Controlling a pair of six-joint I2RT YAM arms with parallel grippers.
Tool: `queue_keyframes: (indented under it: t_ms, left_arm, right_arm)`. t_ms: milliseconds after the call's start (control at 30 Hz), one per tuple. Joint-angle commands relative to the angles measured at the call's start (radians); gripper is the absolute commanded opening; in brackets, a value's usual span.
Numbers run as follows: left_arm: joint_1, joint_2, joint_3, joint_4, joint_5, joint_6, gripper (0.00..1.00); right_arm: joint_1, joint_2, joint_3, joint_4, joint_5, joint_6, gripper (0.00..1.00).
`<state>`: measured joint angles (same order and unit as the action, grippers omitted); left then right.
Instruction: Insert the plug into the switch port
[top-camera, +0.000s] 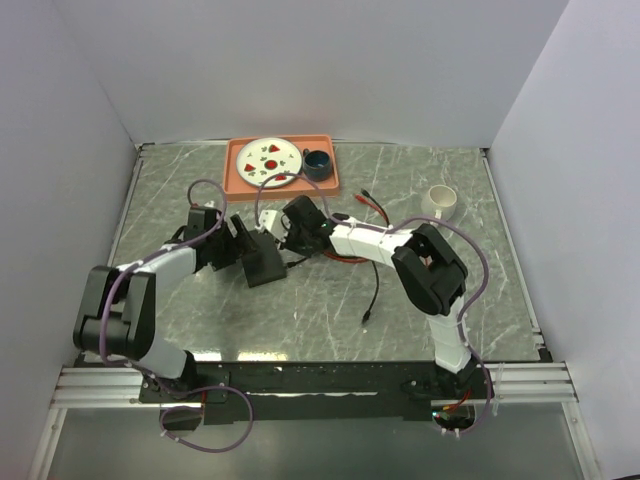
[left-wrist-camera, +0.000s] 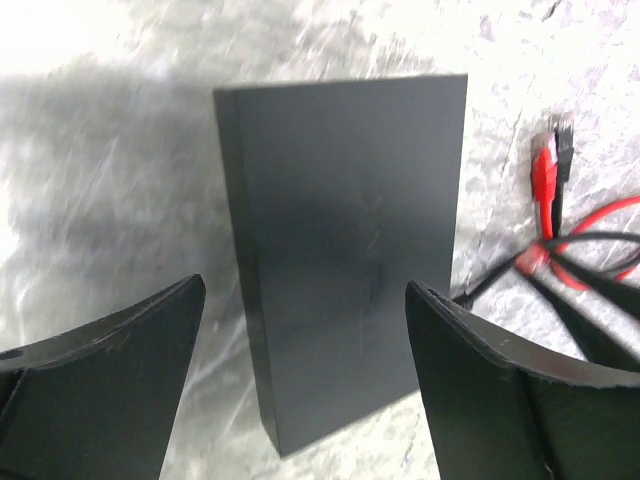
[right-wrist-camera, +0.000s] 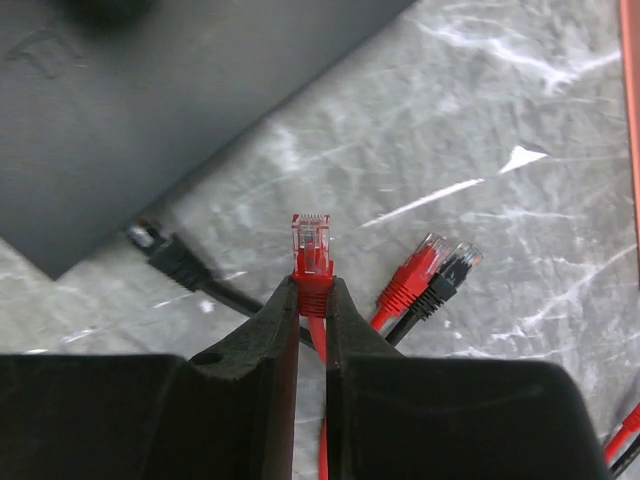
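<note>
From above, my left arm (top-camera: 165, 268) folds back at the elbow near the left side of the worktop (top-camera: 300, 320). Its forearm runs forward and inward, so my left fingers (top-camera: 238, 240) end at the left side of the switch (top-camera: 264, 264), partly over it, a flat black box lying near the middle. My right arm (top-camera: 372, 241) rises from its base, bends at a dark elbow and stretches its white forearm leftward. That puts my right fingers (top-camera: 292, 226) close beside the switch on its right, the two wrists nearly meeting. Red and black cables (top-camera: 376, 290) trail under that forearm. An orange tray (top-camera: 310, 187) with a plate (top-camera: 268, 160) and a dark cup (top-camera: 318, 163) sits at the far edge, and a white cup (top-camera: 440, 201) stands well apart to the right. In the left wrist view, my left fingers (left-wrist-camera: 165, 330) are spread wide and hold nothing, tilted down over the switch (left-wrist-camera: 350, 230). It lies flat between the tips and reaches beyond them, and spare plugs (left-wrist-camera: 545, 180) rest on the worktop to its right. In the right wrist view, my right fingers (right-wrist-camera: 285, 325) are pressed together on the red boot of the plug (right-wrist-camera: 312, 240). Its clear tip sticks out past them over bare worktop. A corner of the switch (right-wrist-camera: 140, 110) fills the upper left, apart from the plug. A black plug (right-wrist-camera: 165, 255) lies just beside its edge, and a red and black pair (right-wrist-camera: 430, 275) lies to the right.
</note>
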<state>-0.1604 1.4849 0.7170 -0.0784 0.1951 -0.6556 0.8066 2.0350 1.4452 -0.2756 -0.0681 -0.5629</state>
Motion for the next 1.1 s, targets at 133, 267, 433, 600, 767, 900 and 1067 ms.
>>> queue_keyframes:
  t_ms: [133, 267, 433, 600, 767, 900, 1067]
  left_arm:
    - [0.005, 0.135, 0.107, 0.104, 0.089, 0.071, 0.87]
    - [0.005, 0.187, 0.168, 0.101, 0.090, 0.120, 0.89]
    - [0.005, 0.274, 0.266, 0.095, 0.113, 0.149, 0.88]
    - [0.004, 0.316, 0.292, 0.091, 0.153, 0.157, 0.86]
    - [0.005, 0.298, 0.272, 0.089, 0.152, 0.163, 0.87]
    - [0.005, 0.296, 0.271, 0.081, 0.147, 0.172, 0.85]
    - [0.005, 0.241, 0.227, 0.029, 0.076, 0.148, 0.87]
  right_arm:
    - [0.086, 0.054, 0.043, -0.080, -0.006, -0.005, 0.00]
    - [0.114, 0.067, 0.049, -0.116, -0.015, -0.006, 0.00]
    - [0.117, 0.047, 0.032, -0.108, -0.026, 0.009, 0.00]
    - [0.118, 0.067, 0.075, -0.146, -0.002, 0.021, 0.00]
    - [0.117, 0.077, 0.095, -0.158, -0.013, 0.018, 0.00]
    - [0.117, 0.076, 0.081, -0.183, -0.015, 0.011, 0.00]
    - [0.118, 0.091, 0.080, -0.211, 0.001, 0.017, 0.00]
